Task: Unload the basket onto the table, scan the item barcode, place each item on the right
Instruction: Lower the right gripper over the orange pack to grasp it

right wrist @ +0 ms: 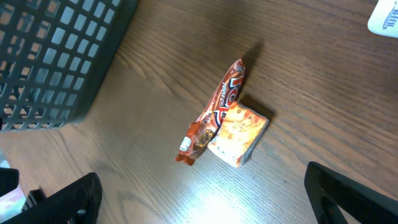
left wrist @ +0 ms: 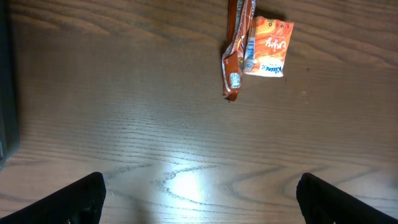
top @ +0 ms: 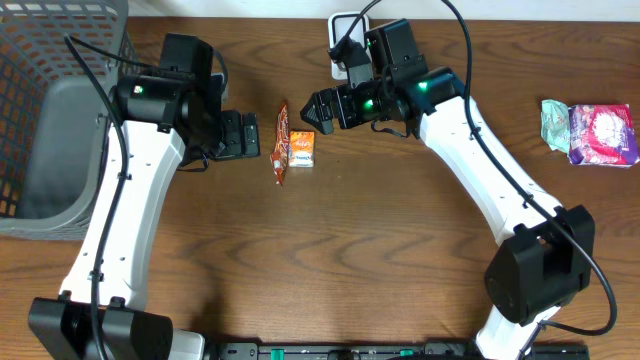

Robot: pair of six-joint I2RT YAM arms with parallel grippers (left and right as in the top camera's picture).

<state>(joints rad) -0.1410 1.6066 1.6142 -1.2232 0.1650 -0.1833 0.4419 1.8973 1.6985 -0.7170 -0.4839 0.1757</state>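
Note:
A long red-brown snack wrapper [top: 282, 143] lies on the wooden table with a small orange tissue pack [top: 302, 148] touching its right side. My left gripper [top: 245, 135] is just left of them, open and empty. My right gripper [top: 318, 108] hovers just up and right of the pair, open and empty too. The left wrist view has the wrapper [left wrist: 236, 56] and orange pack [left wrist: 268, 46] far ahead of the left gripper [left wrist: 199, 205]. In the right wrist view the wrapper [right wrist: 214, 112] and pack [right wrist: 239, 134] lie just beyond the right gripper [right wrist: 205, 202].
A grey mesh basket [top: 60, 120] stands at the left edge, also in the right wrist view as the basket [right wrist: 56, 56]. A white device [top: 343, 30] sits at the back behind the right arm. A pink packet [top: 602, 135] and a green packet [top: 555, 122] lie far right.

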